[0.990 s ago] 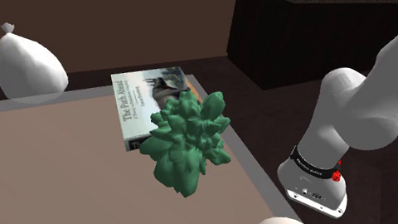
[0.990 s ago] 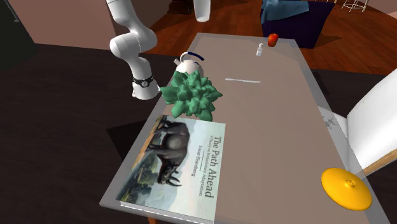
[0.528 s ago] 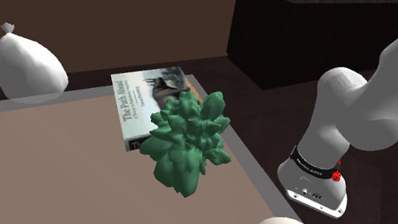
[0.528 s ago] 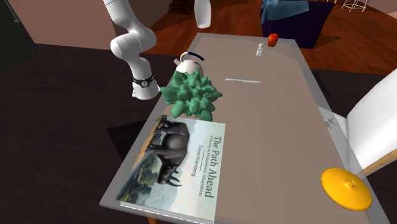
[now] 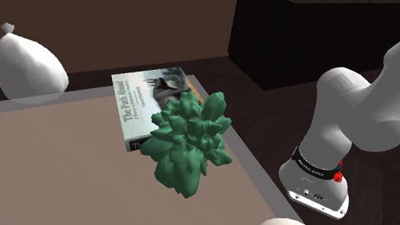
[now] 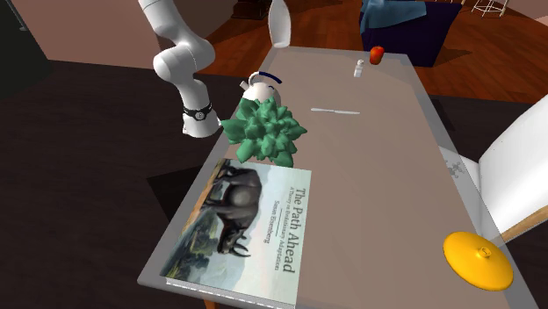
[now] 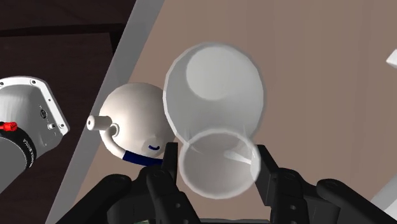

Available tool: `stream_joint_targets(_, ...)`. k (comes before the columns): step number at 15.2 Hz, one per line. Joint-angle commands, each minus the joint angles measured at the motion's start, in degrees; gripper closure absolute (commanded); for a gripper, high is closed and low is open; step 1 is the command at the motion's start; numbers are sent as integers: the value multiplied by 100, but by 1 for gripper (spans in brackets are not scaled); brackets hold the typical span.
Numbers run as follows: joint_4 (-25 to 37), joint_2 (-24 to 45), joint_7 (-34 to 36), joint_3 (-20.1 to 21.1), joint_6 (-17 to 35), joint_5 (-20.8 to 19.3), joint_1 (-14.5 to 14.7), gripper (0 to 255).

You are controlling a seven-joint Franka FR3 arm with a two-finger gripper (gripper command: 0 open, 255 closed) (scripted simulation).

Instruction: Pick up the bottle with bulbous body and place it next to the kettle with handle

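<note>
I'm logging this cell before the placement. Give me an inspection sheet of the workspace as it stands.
Surface: brown table with a pale rim.
Job's things: white bulbous bottle, held in the air over the table; white kettle with a blue handle, at the table's edge near the arm.
Clutter: green leafy plant; book; yellow disc; red fruit; small white shaker; flat white utensil.
Gripper: gripper shut on the bottle, a finger on each side.
Cables: nothing seen.
Surroundings: dark counter with small items on it; white sack-like shape beyond the table; wooden floor.
</note>
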Motion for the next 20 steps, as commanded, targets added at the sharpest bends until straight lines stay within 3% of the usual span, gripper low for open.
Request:
stream_joint_targets(1, -216, -67, -34, -21, 165, 45, 53, 255)
stream_joint_targets(20, -1875, -489, -232, 97, 1504, 441, 381, 255)
